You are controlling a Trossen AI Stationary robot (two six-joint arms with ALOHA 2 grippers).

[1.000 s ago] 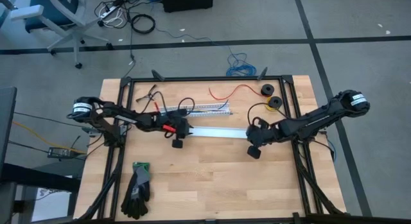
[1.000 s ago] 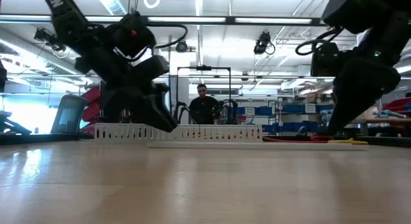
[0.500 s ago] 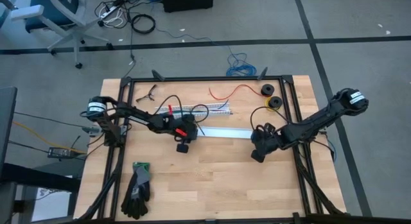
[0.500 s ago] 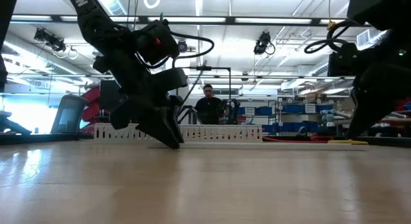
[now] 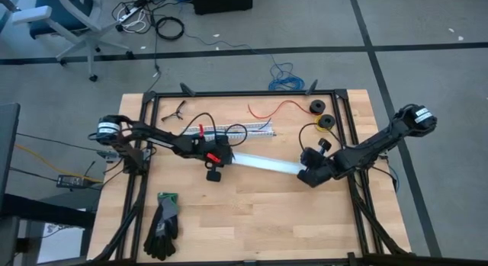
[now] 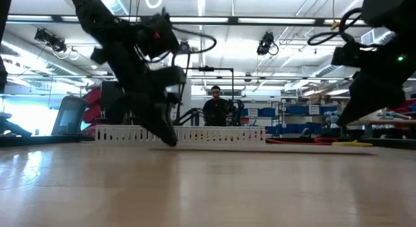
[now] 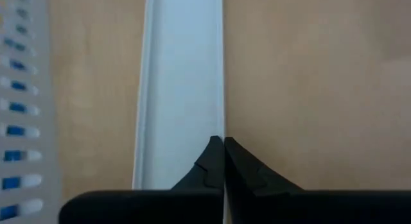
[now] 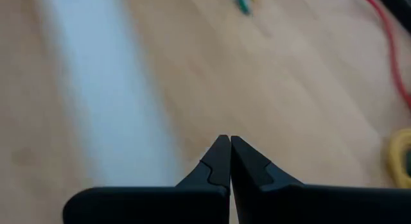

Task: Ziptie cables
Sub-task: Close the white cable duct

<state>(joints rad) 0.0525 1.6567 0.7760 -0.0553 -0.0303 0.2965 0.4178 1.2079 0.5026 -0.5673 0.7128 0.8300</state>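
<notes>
Pale wood is the surface of the table [image 5: 252,213], and it carries everything, inside a black frame [image 5: 244,94] that runs along its edges. The longest thing on it is the flat white cover strip [image 5: 263,162], which lies slanted across the middle; I judge the slant comes from the left end effector [image 5: 223,157] holding one end of it. In the left wrist view the two dark fingers are pressed together exactly on the edge of this strip [image 7: 183,76], so it looks pinched there, though I cannot be sure how firm the hold is. Behind the strip lies the slotted white channel [image 5: 238,131], seen in the low view as a low comb-like wall [image 6: 221,134]. The cables [image 5: 221,131], the task's thing, seem to lie in or along this channel; a blue one shows from above at its right end, but I cannot tell their exact position. The right end effector [image 5: 308,174] is near the other end of the strip with its fingers pressed together on nothing, well above the wood. Smaller things wait aside: a pair of gloves [image 5: 163,224] near the front left, a yellow tape roll [image 5: 326,122], a thin red wire [image 5: 286,107].
</notes>
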